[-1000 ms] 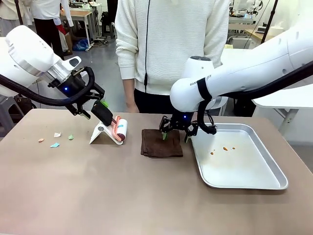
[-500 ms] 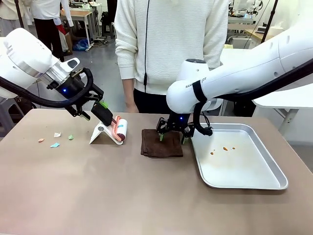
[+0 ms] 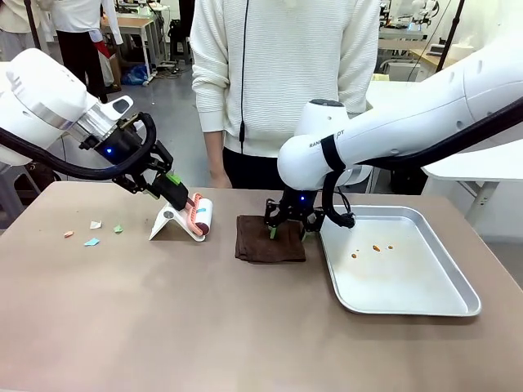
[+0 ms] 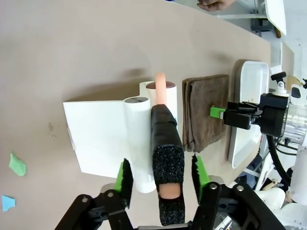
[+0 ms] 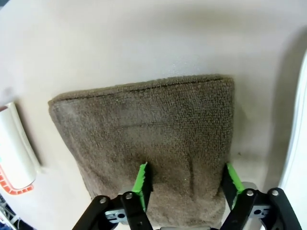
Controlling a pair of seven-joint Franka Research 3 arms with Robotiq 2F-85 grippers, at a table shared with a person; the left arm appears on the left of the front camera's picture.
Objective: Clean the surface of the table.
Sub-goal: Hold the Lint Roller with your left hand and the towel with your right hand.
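Flatly, fuzzy brown cloth (image 3: 260, 247) on matte table (image 3: 204, 322).

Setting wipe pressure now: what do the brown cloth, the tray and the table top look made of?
Brown cloth: probably terry or microfibre, soft; fuzzy looped pile, folded layers at its edge. Tray: apparently metal, steel or aluminium; shiny silver, rolled rim. Table: smooth matte brown-taupe top, perhaps laminate; no grain shows.

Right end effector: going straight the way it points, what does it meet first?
The folded dark brown terry cloth, directly below the right end effector; it is possibly touching it, depth unclear.
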